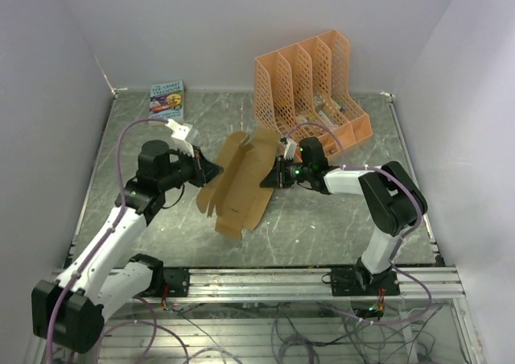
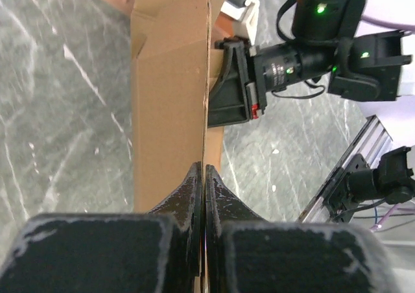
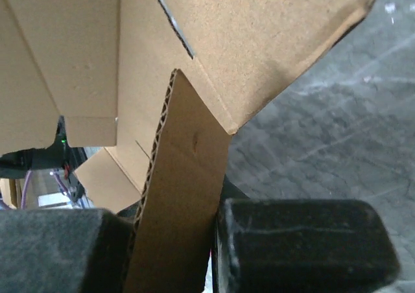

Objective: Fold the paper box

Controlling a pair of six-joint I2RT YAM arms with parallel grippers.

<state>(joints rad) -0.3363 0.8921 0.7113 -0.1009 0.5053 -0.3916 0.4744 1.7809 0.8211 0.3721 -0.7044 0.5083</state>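
**Cardboard blank pinched from both sides, raised off the counter**

Nearest, the aluminium rail (image 1: 322, 277) carries both arm bases at the counter's front edge. From there the left arm (image 1: 113, 229) and right arm (image 1: 354, 179) reach inward toward each other to meet the paper box (image 1: 241, 183), which sits mid-counter between them as an open, unfolded blank, tilted up with its lower flaps near or on the surface.

The left jaws are closed hard on a thin side edge of the blank. In the left wrist view the black fingers (image 2: 188, 196) press almost together, with the board running edge-on between them. The right jaws are clamped on a flap on the opposite side, and the exposed corrugated flutes sit just beside a padded finger (image 3: 298, 241). Gripping opposite edges probably lets the arms swing the panels about the crease lines.

The board is matte tan corrugated card, unprinted, with a cut slot (image 3: 175, 24) and tabbed ends. The counter (image 1: 338, 227) is grey, veined like marble.

Farther back stand an orange perforated plastic file rack (image 1: 314, 82) and, to its left, a small colourful book (image 1: 167, 98), only the book well apart from the box.
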